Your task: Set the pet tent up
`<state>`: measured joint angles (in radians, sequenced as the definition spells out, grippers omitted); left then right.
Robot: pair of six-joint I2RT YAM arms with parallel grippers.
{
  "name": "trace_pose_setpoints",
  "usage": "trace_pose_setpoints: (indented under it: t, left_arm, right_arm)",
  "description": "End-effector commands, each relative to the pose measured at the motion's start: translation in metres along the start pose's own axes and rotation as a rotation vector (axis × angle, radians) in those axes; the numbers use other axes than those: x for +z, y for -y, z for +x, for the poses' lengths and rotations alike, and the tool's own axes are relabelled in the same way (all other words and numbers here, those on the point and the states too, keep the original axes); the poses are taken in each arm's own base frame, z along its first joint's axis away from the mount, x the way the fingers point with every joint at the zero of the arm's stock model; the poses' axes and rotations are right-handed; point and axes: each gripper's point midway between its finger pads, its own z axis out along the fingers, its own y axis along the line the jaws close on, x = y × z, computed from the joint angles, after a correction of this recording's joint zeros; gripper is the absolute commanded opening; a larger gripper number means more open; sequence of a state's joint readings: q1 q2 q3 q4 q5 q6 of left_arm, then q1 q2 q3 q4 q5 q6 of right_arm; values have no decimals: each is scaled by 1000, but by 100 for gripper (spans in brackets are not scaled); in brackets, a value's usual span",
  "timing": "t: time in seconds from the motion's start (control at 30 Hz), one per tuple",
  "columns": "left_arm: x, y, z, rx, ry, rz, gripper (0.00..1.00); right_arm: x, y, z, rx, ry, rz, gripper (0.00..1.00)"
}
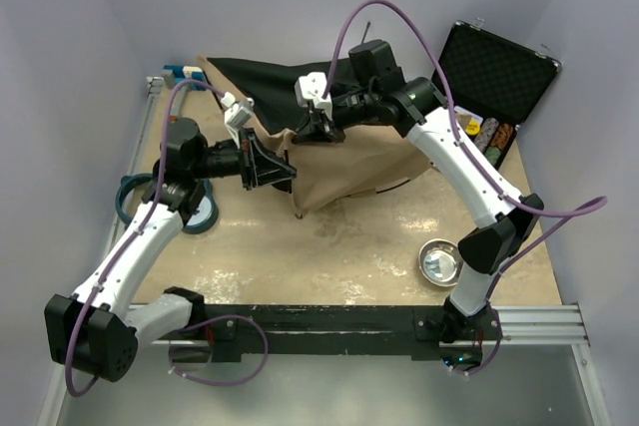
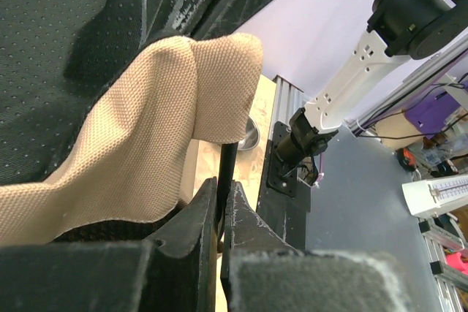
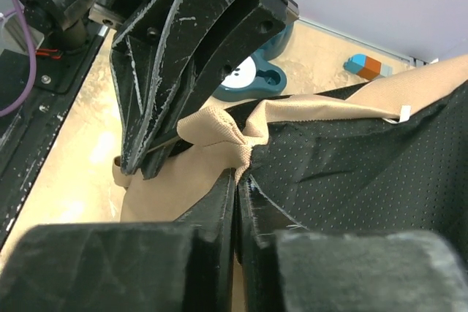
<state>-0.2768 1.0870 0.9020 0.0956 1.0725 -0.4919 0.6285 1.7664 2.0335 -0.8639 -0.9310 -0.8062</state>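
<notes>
**Item: pet tent, part-assembled. Listed left to right, top view.**

1. Blue tape roll (image 1: 204, 216), 9 o'clock on the table (image 1: 329, 246), under the left arm.
2. Left gripper (image 1: 270, 169), just left of centre, pointing toward 3 o'clock. Jaws pressed together on the tent's thin dark pole (image 2: 227, 169), just below a tan fabric corner.
3. Pet tent (image 1: 354, 162), centre toward 12 o'clock: tan shell draped from both grippers, black lining showing at the back. It is not yet standing.
4. Right gripper (image 1: 318, 127), reaching in from 2 o'clock. Jaws closed tight, pinching a bunched tan fold where shell meets lining (image 3: 344, 158).
5. Metal bowl (image 1: 439, 261), 4 o'clock, well apart from the tent.
6. Open black case (image 1: 499, 77), 2 o'clock.

**Handling notes (judgement):** light, soft, limp cloth that gives no support of its own. The pole is likely springy and thin, so it can slip or twist in a pinch. Best holds are the pole near its end and the hemmed corner, with 1 arm bracing each.
</notes>
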Motion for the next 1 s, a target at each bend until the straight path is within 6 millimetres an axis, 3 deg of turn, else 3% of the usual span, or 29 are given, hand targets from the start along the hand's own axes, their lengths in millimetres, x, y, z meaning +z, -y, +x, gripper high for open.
trace_pose_setpoints:
  t: [0.0,0.1,0.33,0.5,0.63,0.7,0.77,0.83,0.97]
  left_arm:
    - [3,-26,21,-126,-34,-92,0]
    - [4,-29,20,-130,-31,-101,0]
    - [9,-28,-1,-98,-8,-84,0]
    - [10,-23,-5,-75,-23,-59,0]
    - [9,-22,-9,-51,-16,-68,0]
    - [9,-20,-16,-43,3,-69,0]
    - [10,-19,-22,-34,20,-68,0]
    - [11,-19,-27,-30,32,-67,0]
    - [11,-16,-33,-29,37,-60,0]
  right_arm:
    - [-3,1,-9,-36,-7,5,20]
    - [-4,-3,-4,-46,-26,-12,19]
    - [4,-18,23,-98,-127,-18,2]
    - [8,-12,36,-97,-170,-4,2]
    - [9,-19,48,-94,-200,-43,2]
    - [9,-19,45,-90,-190,-38,11]
    - [6,-14,36,-78,-171,-4,39]
    - [0,-6,23,-79,-149,42,56]
    - [-18,12,-5,-49,-80,155,65]
